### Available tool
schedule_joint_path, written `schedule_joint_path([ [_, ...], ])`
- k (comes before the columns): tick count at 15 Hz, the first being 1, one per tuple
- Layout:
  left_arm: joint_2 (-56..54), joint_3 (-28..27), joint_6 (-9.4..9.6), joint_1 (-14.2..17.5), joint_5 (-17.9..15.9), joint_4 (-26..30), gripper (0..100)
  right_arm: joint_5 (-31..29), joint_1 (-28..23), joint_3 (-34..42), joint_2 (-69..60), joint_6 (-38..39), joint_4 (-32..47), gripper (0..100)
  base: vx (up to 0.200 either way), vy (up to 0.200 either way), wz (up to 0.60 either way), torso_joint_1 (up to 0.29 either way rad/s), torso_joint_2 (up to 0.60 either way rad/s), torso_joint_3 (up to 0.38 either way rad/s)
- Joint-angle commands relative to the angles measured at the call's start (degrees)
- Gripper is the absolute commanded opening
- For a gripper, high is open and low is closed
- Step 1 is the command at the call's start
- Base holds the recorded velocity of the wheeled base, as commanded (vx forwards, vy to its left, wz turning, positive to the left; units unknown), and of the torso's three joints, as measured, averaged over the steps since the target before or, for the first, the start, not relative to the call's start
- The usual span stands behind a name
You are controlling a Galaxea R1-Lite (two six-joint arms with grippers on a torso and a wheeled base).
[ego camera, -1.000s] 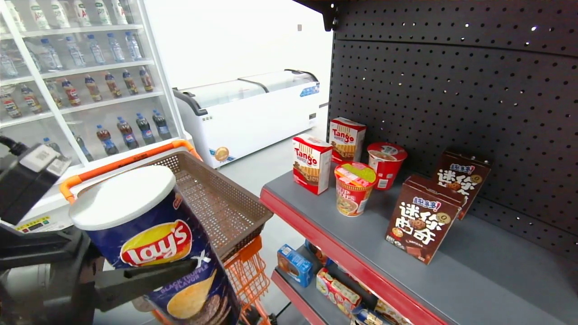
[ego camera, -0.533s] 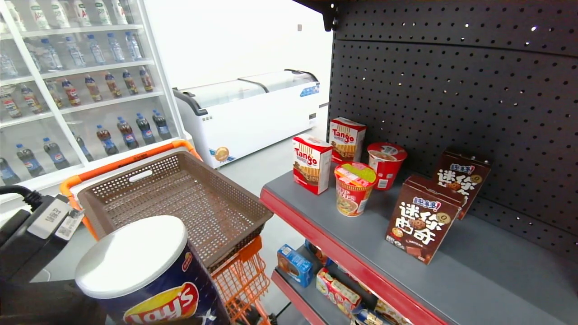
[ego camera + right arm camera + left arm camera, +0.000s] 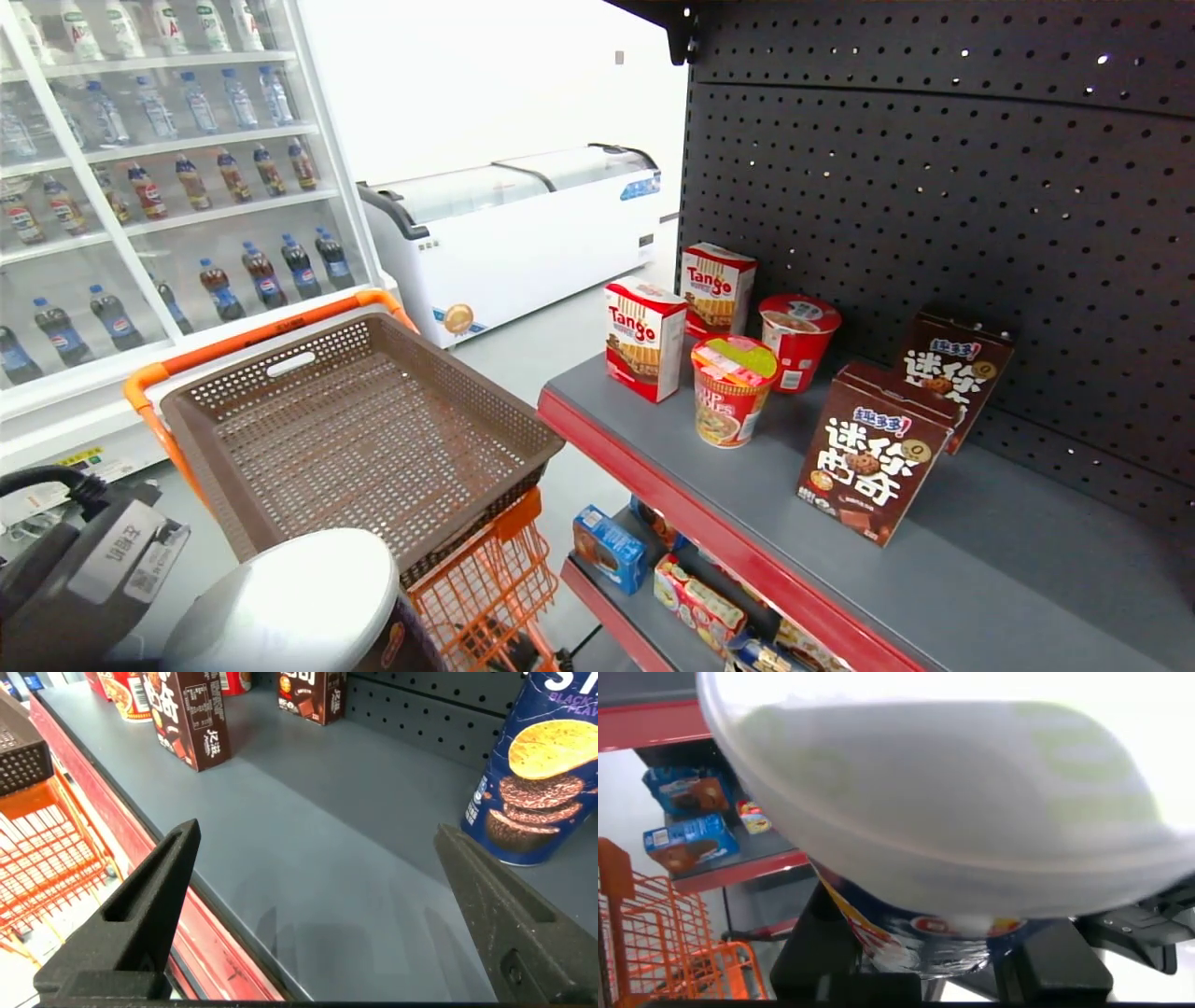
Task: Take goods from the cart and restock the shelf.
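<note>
Gripped in the left gripper (image 3: 936, 969), one black finger pressed to each side: a dark blue chip canister (image 3: 291, 607) with a white lid, at the bottom left of the head frame. Just beyond it, the brown mesh basket (image 3: 280, 347) atop the orange cart (image 3: 490, 574).

Right gripper (image 3: 318, 924) spread wide, holding nothing, poised over the front of the grey shelf (image 3: 709, 467) near its red edge. Also on that shelf, close to the pegboard (image 3: 934, 187) and just by the tip of the right-hand finger: a second chip canister (image 3: 542, 761), standing.

Centre right of the head frame, all upright on the shelf: two red-and-white wafer boxes (image 3: 644, 338), two noodle cups (image 3: 733, 390), two brown chocolate boxes (image 3: 873, 455).

Bottom centre: a lower shelf (image 3: 611, 597) with a blue biscuit box (image 3: 607, 546).

Upper left: a glass-door drinks cooler (image 3: 140, 187). Top centre: a white chest freezer (image 3: 523, 233).
</note>
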Motion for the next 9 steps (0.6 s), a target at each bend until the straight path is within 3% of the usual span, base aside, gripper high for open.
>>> schedule_joint_path([
  [1,-0.21,0.33,-0.03,-0.22,-0.07,-0.02,0,0.02,0.0,0.0,0.07,-0.01,-0.01,100,0.0,0.0,-0.6,-0.002,0.0,0.002],
  [9,-0.74,1.39,-0.03,-0.14,0.11,-0.11,0,0.02,0.0,0.0,0.07,-0.09,-0.01,100,0.0,0.0,-0.6,0.004,0.0,0.003],
])
